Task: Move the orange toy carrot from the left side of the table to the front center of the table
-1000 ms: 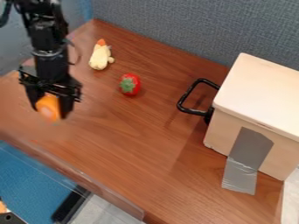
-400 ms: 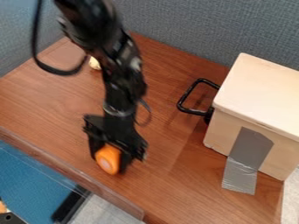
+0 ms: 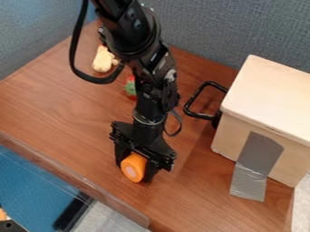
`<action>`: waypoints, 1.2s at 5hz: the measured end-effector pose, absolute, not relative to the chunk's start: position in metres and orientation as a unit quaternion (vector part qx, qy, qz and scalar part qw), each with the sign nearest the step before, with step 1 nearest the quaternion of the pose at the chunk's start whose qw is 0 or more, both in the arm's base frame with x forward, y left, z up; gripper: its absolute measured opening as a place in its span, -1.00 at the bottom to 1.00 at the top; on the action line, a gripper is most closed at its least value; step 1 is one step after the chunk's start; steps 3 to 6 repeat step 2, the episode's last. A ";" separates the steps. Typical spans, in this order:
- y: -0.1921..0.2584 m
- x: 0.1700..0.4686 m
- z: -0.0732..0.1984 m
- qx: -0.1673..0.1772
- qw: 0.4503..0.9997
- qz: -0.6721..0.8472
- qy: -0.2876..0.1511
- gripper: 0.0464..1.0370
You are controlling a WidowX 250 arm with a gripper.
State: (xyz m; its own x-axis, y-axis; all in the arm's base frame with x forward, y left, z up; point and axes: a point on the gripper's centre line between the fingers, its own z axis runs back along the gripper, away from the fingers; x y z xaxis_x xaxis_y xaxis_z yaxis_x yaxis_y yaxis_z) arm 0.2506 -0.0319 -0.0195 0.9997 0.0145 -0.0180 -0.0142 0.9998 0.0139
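The black gripper (image 3: 140,171) hangs low over the front middle of the brown table, left of the wooden box. It is shut on an orange object (image 3: 133,167) with a paler round end, one finger on each side of it. Farther back, a red strawberry-like toy (image 3: 130,88) with a green top is partly hidden behind the arm. A pale yellow toy (image 3: 103,60) lies at the back left beside the arm's cable loop.
A light wooden box (image 3: 266,102) with a black handle (image 3: 192,100) on its left side stands at the right. Grey tape (image 3: 258,158) runs from its front onto the table (image 3: 72,122). A clear raised edge borders the table's lower left.
The arm and gripper have moved right and toward the table's front, carrying the orange object. The yellow and red toys and the box have kept their places.
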 end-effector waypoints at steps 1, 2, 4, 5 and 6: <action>-0.031 0.246 -0.005 0.005 1.000 0.021 -0.002 0.93; -0.034 0.247 0.032 -0.009 0.999 0.026 -0.038 0.93; -0.034 0.247 0.032 -0.009 0.999 0.026 -0.038 0.93; -0.034 0.247 0.032 -0.009 0.999 0.026 -0.038 0.93; -0.034 0.247 0.032 -0.009 0.999 0.026 -0.038 0.93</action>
